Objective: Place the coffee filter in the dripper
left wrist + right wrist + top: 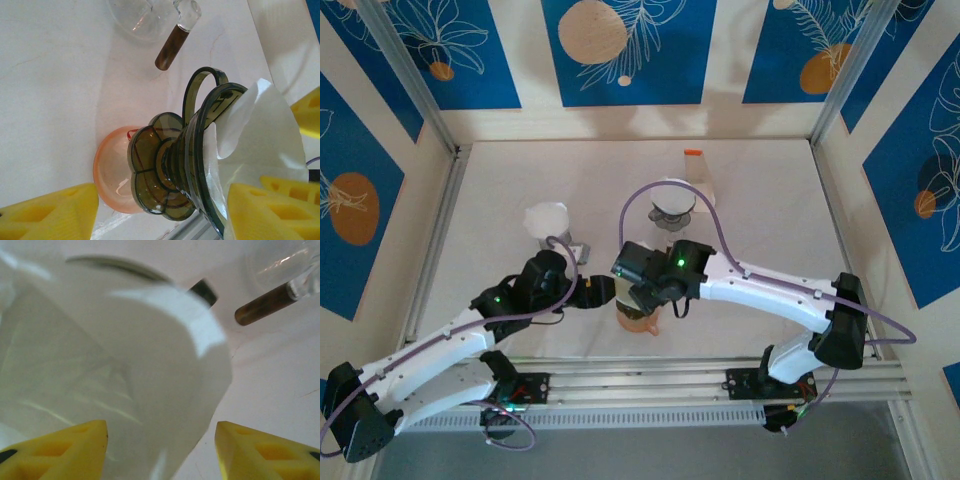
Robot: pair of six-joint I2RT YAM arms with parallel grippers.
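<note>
both apart: left gripper [162, 186], right gripper [161, 423]; coffee filter [260, 135] edge overhangs dripper [170, 170] rim; table [50, 75] beyond.

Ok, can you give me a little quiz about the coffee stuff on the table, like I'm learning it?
1. True or false: the white paper filter sits inside the dark dripper.
2. Pick one: the handle on the glass jug is A) brown, B) blue, C) green.
3. Fill the gap: the see-through cup behind the dripper's foot is ___ in colour.

Key: 1 true. 2 A. 3 orange.
</note>
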